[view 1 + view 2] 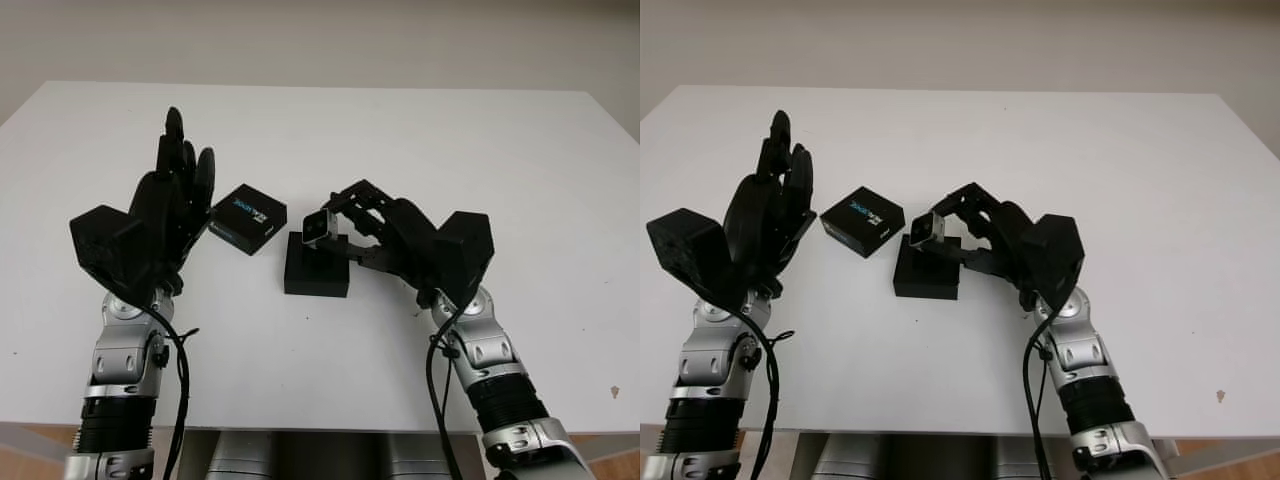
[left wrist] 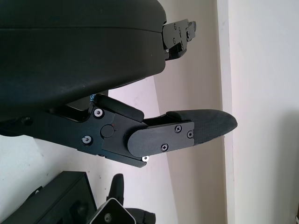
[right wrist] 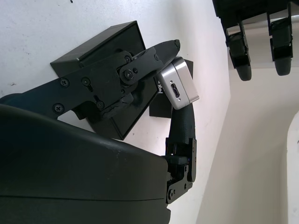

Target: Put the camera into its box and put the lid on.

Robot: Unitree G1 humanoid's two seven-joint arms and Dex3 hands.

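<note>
My right hand (image 1: 335, 222) is shut on the small silver camera (image 1: 317, 228), holding it just above the open black box (image 1: 316, 272) in the middle of the table. In the right wrist view the camera (image 3: 177, 89) sits pinched between the fingers (image 3: 145, 65) over the box (image 3: 100, 51). The black lid (image 1: 248, 218) with blue lettering lies on the table left of the box, tilted. My left hand (image 1: 180, 175) is open and raised upright just left of the lid.
The white table (image 1: 480, 150) stretches wide behind and to the right of the hands. Its front edge (image 1: 330, 428) runs close below the arms. A small dark speck (image 1: 614, 393) marks the table's front right corner.
</note>
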